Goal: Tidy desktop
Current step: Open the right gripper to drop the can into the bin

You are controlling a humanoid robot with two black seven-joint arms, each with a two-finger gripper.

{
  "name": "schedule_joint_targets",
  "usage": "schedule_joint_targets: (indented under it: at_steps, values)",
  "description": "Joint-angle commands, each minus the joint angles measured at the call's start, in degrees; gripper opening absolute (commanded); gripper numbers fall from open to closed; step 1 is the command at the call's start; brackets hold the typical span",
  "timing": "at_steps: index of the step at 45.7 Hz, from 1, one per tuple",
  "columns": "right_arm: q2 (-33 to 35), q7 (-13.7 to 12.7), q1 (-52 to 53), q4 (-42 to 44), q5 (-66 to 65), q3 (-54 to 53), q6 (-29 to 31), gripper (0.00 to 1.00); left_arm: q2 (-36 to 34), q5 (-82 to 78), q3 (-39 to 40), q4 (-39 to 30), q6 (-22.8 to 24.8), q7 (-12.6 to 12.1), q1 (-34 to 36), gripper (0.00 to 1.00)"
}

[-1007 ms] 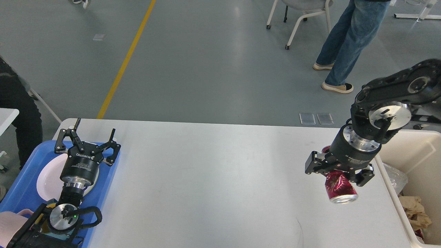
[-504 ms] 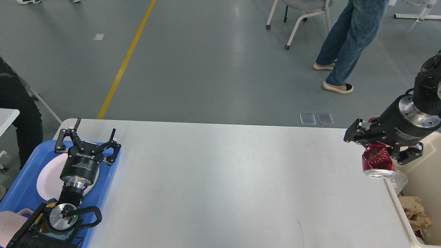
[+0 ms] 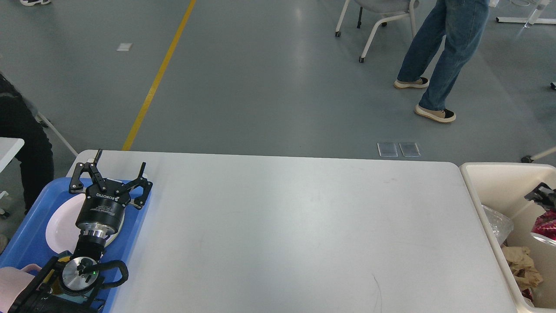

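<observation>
Head view: the desktop (image 3: pixel 295 234), a wide white tabletop with rounded corners, fills the lower half of the picture, its bare matte surface marked only by a faint dark scratch near the front right.

At its left edge sits a blue tray (image 3: pixel 26 243) holding a pale round plate (image 3: pixel 58 226). My left gripper (image 3: pixel 108 171) hangs over the far end of that tray, close to the desktop's far-left corner, its two black fingers spread wide with nothing between them. The arm behind it runs down to the lower-left corner of the picture.

Against the desktop's right edge stands a beige bin (image 3: pixel 482 182), open at the top. Inside it I can make out a crumpled clear plastic bag (image 3: pixel 497 224) near the wall nearest the desktop and crumpled brown paper (image 3: pixel 521 263) lower down.

Only a small dark part of my right gripper (image 3: pixel 543 195) shows at the right edge of the picture, above the bin's interior. A red can (image 3: pixel 546 224) sits just beneath it, also cut off by the picture's edge; I cannot tell whether the fingers are closed on it or apart.

Beyond the desktop lies grey floor with a yellow line (image 3: pixel 158 76), a person in jeans (image 3: pixel 438 56) and a chair (image 3: pixel 382 17).
</observation>
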State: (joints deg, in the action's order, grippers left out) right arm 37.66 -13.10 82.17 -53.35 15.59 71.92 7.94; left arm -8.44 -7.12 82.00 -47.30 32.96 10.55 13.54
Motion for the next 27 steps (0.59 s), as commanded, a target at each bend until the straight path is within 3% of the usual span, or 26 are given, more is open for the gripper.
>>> schedule_joint_targets:
  at_steps: [1, 11, 27]
  values:
    - [-3.63, -0.09, -19.03, 17.55, -0.03, -10.3, -2.41, 0.0, 0.0, 0.0, 0.0, 0.01, -0.01, 0.0, 0.0, 0.96]
    - [-19.72, 0.18, -48.4, 57.02, 0.23, -19.36, -3.81, 0.0, 0.0, 0.0, 0.0, 0.01, -0.01, 0.0, 0.0, 0.96]
    - [-21.67, -0.09, -51.41, 59.33, 0.41, -20.51, -6.54, 0.0, 0.0, 0.0, 0.0, 0.01, -0.01, 0.0, 0.0, 0.96]
